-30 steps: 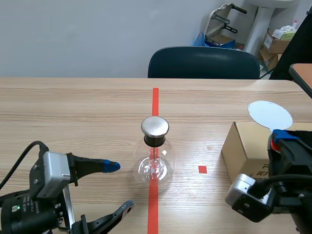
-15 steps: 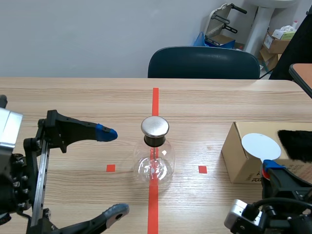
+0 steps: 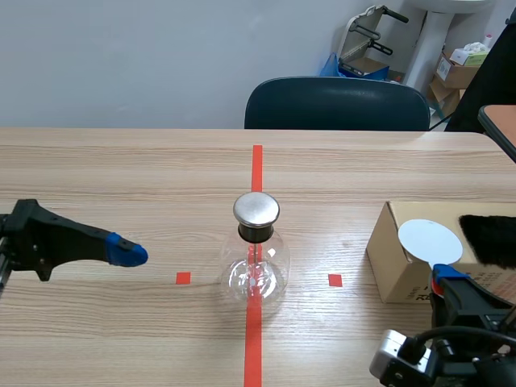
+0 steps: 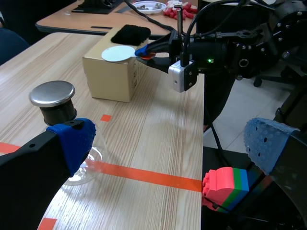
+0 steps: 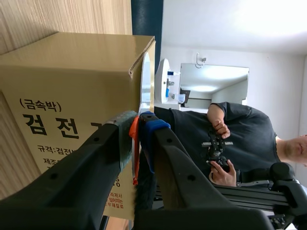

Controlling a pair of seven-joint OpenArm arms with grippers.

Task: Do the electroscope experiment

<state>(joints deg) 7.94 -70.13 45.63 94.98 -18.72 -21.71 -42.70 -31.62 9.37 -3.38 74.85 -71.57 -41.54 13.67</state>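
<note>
Blue pads spread wide, our left jaws hang released well left of the electroscope, which stands on the worktop over the middle tape line; we judge they leave it room. Right of the electroscope, our right jaws clench the orange handle of the white disc on the box. The left arm has retreated; the disc has dropped.

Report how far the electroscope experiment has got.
Done: the right gripper is shut on the orange handle of the white round disc. In hand: the disc rests on the brown cardboard box, beside the black fuzzy pad. To do: letting go of the disc on the box, away from the round metal cap of the clear glass flask, which nothing touches. The left gripper is open and holds nothing.
</note>
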